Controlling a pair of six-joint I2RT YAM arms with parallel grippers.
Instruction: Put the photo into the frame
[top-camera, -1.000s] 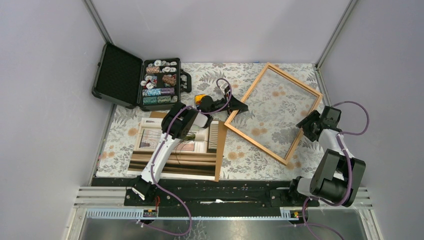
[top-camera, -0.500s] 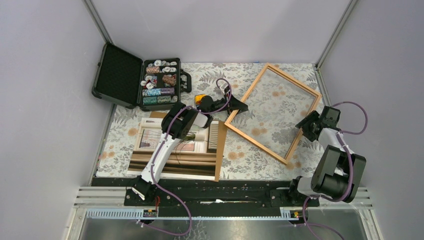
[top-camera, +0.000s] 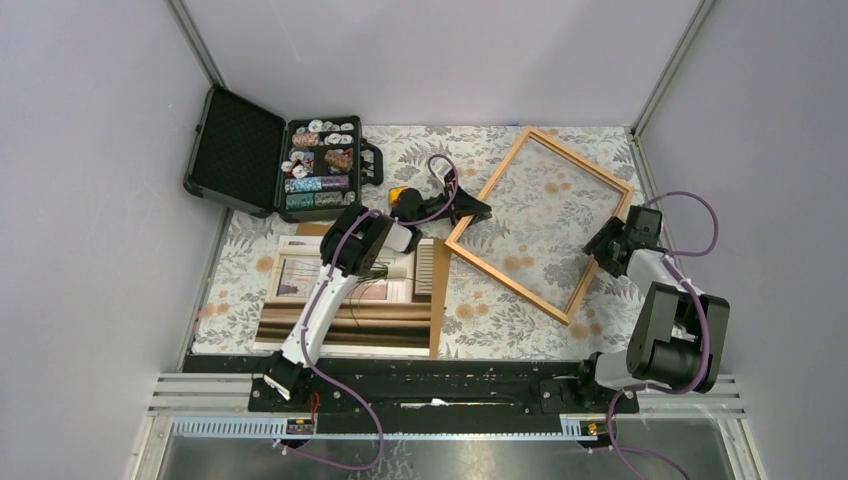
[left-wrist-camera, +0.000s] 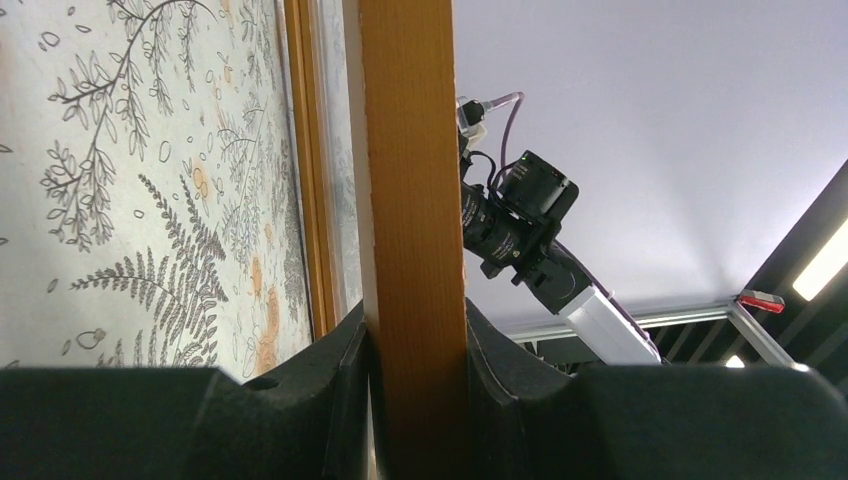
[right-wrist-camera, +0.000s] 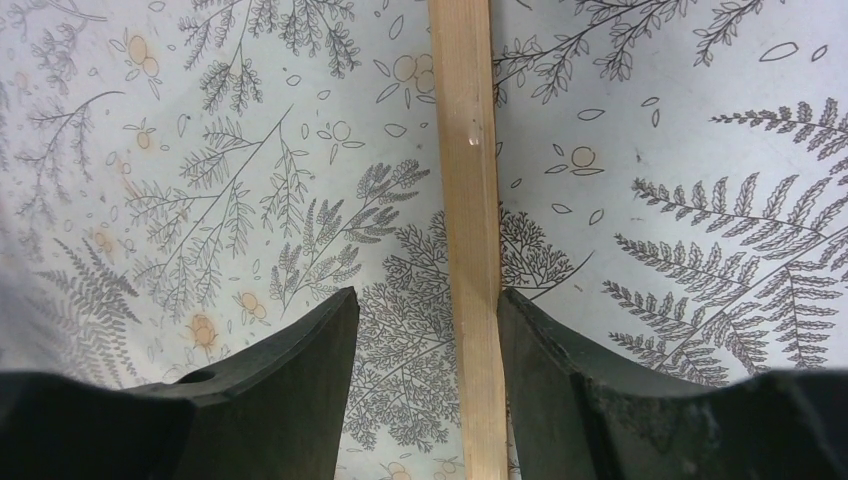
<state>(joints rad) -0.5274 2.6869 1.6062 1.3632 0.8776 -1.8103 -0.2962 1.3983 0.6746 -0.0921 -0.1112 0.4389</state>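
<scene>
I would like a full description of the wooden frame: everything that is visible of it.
The frame is a large, thin rectangle of light-brown wood with narrow moulding. The floral tablecloth shows through it, slightly hazed, perhaps by a clear pane. It sits skewed on the right half of the table. The left gripper is clamped on its left rail. The right gripper straddles its right rail with jaws open, one finger seemingly against the wood.

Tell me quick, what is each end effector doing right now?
Left end effector: closed on the frame.
Right end effector: open, straddling the frame's rail, not gripping.
</scene>
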